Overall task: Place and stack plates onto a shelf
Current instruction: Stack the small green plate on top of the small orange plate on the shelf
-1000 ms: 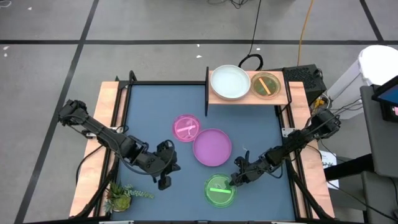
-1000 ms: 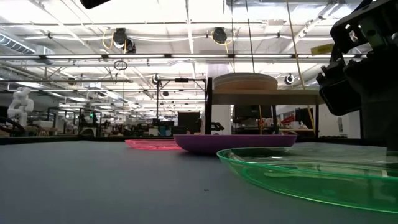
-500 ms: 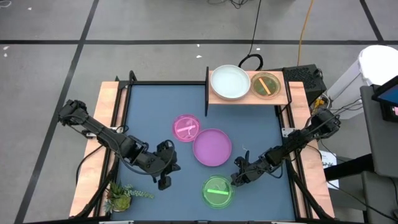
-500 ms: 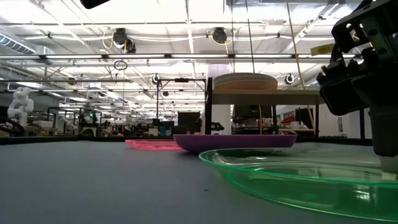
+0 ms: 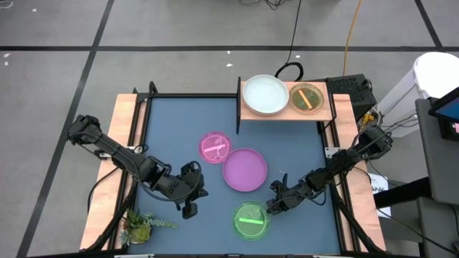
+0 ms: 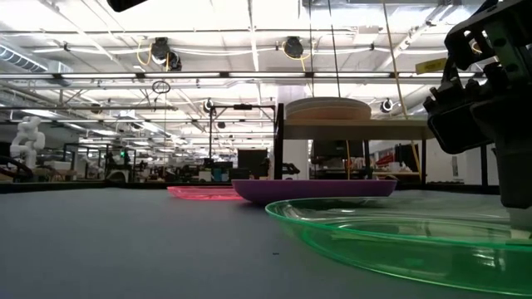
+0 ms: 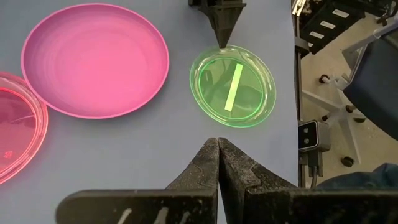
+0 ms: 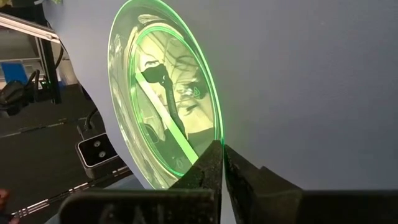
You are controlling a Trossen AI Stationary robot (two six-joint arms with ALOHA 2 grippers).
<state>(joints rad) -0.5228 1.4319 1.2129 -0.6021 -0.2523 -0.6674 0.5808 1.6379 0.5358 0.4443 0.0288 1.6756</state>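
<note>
A translucent green plate point(image 5: 250, 221) with a centre bar lies flat near the table's front edge. My right gripper point(image 5: 270, 208) is shut at its right rim. A purple plate point(image 5: 244, 170) and a smaller pink plate point(image 5: 214, 147) rest flat on the table's middle. The shelf point(image 5: 287, 112) stands at the far edge. It carries a white plate point(image 5: 265, 94) and a small orange-barred plate point(image 5: 306, 98). My left gripper point(image 5: 188, 209) is shut on nothing and waits at the near left. My right gripper pinches the green plate's rim point(image 8: 219, 134) on the plate's right side. One finger is inside the rim and one outside, only at their free ends. The fingers slant down from the table's right. The plate lies flat on the table point(image 6: 125, 241).
A small potted plant point(image 5: 140, 226) sits at the near left corner. Wooden rails point(image 5: 125, 143) run along the table's sides. The shelf's black upright point(image 5: 238, 104) stands at its left end. Bare table lies between the plates and the left rail.
My right gripper has shut on the green plate's rim. As it closed, the plate slid a little toward the table's left edge and stayed flat on the table.
</note>
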